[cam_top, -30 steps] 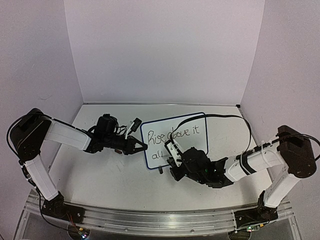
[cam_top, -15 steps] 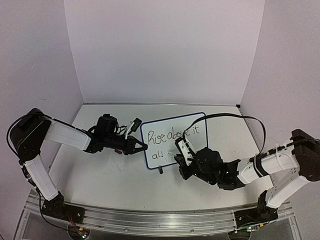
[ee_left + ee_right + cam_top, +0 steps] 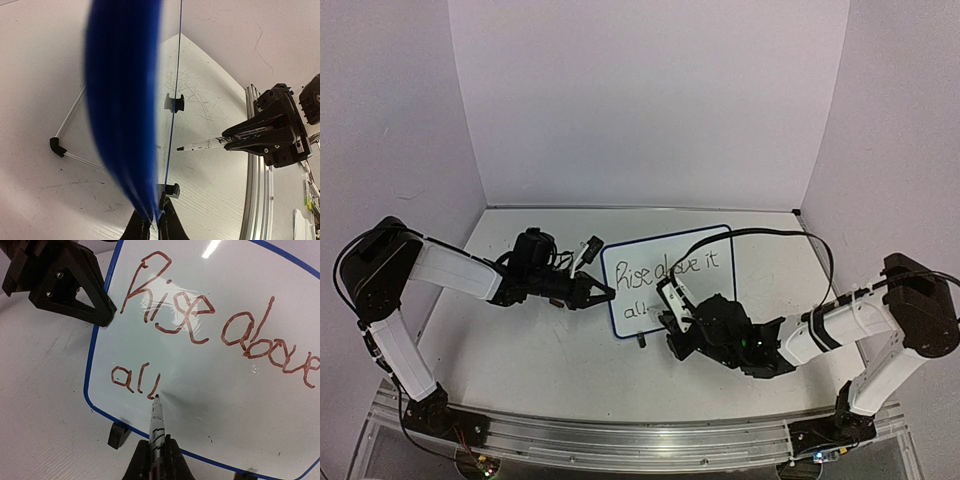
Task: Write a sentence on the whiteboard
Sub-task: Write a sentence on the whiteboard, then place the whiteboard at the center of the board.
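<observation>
- Your whiteboard (image 3: pixel 705 245) stands propped up around the middle of the table (image 3: pixel 520 350), between the two arms, with its face angled toward the right arm.
- Your left gripper (image 3: pixel 606 293) is clamped on the whiteboard's left rim, about halfway up that edge. In the left wrist view the fingers (image 3: pixel 142 230) pinch the blue rim, which runs up the shot edge-on as a big blur.
- Your right gripper (image 3: pixel 155 455) is squeezed tight around a marker (image 3: pixel 156 422), which pokes out straight ahead between the fingers.
- The sentence (image 3: pixel 200 320) reads "Rise above it" on the top row and "all" on the row below, down by the lower left corner. It looks dark from above and reddish-brown in the right wrist view, where the "it" runs out of shot.
- The marker tip sits right at the foot of the second "l" in "all". It looks to be just off the surface, but I can't tell for sure that it's not touching.
- From the left wrist side you can see the two black clip feet (image 3: pixel 173 102) on the bottom rim and the wire stand (image 3: pixel 67 135) behind the whiteboard, resting on the table.
</observation>
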